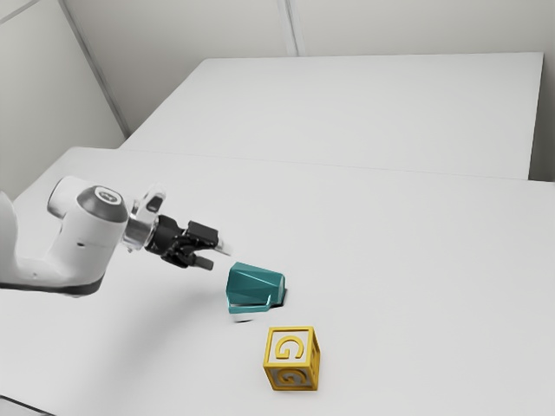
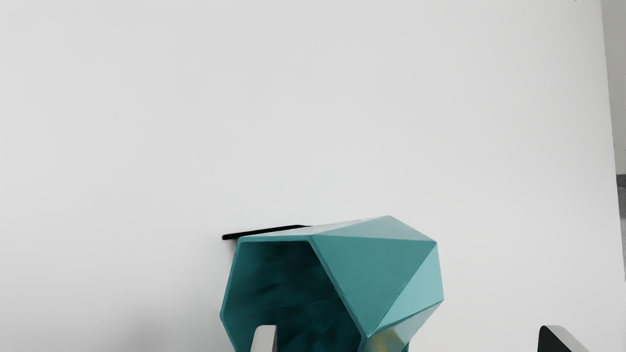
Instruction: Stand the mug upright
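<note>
Pale walls back a smooth white table, where a faceted teal mug lies on its side, mouth toward the gripper, just beyond its spread, empty fingers. Near the mug sits a yellow-edged cube bearing the letter G.

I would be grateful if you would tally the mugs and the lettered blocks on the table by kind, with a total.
Mugs: 1, the teal mug, lying on its side
Lettered blocks: 1, the yellow-framed block marked with a G
Total: 2
</note>
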### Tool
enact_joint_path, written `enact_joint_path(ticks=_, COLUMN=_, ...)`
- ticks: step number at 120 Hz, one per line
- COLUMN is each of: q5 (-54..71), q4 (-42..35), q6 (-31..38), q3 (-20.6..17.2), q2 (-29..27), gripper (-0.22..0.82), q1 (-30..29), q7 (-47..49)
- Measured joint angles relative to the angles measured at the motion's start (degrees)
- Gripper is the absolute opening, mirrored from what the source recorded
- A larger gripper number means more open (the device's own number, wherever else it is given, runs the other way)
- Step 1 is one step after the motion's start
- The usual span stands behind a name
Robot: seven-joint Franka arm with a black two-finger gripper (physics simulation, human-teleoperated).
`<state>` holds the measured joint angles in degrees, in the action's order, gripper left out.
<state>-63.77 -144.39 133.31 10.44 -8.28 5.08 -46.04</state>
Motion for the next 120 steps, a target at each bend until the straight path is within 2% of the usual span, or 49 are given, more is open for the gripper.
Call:
enact_joint_path(ticks=54, q5=-14.5, q4=-2.5, q6=0.0, q3=0.4, q2=3.9, gripper=0.58, q1=0.0, q7=-15.0)
enact_joint_path(ticks=120, q5=-20.7, q4=-3.6, q6=-1.4, q3=0.5, q2=4.4, gripper=0.58, q1=2.2, q7=-26.1)
